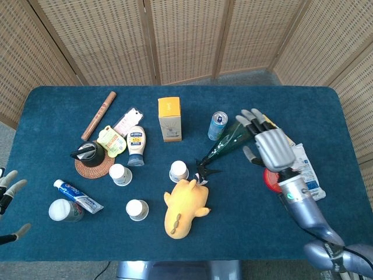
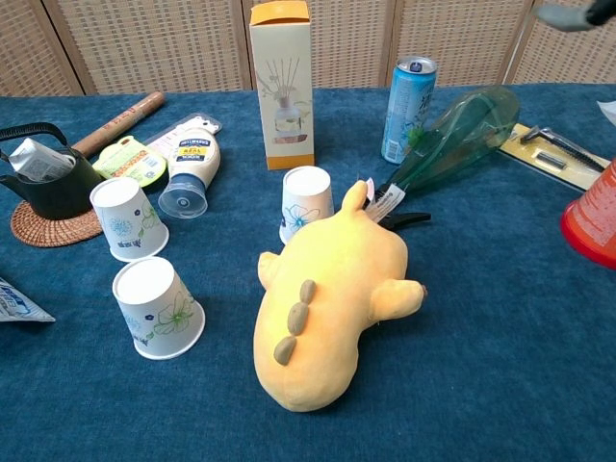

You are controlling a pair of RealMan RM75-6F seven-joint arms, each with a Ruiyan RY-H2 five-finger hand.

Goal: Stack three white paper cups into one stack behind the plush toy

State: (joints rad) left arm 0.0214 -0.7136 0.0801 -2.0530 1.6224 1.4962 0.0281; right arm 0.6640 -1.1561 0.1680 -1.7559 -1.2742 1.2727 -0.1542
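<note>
1. White paper cups stand apart: one (image 2: 307, 202) touching the plush toy (image 2: 327, 303) mid-desk, two (image 2: 128, 218) (image 2: 157, 307) toward the left edge.
2. Right hand (image 1: 271, 147) hovers spread and empty near the right edge; left hand (image 1: 9, 189) looks spread.
3. Whichever hand goes should probably grip a loose cup's wall and lower it squarely over the first.
4. Bottle (image 2: 191, 161) reads "Hellmann's".
</note>
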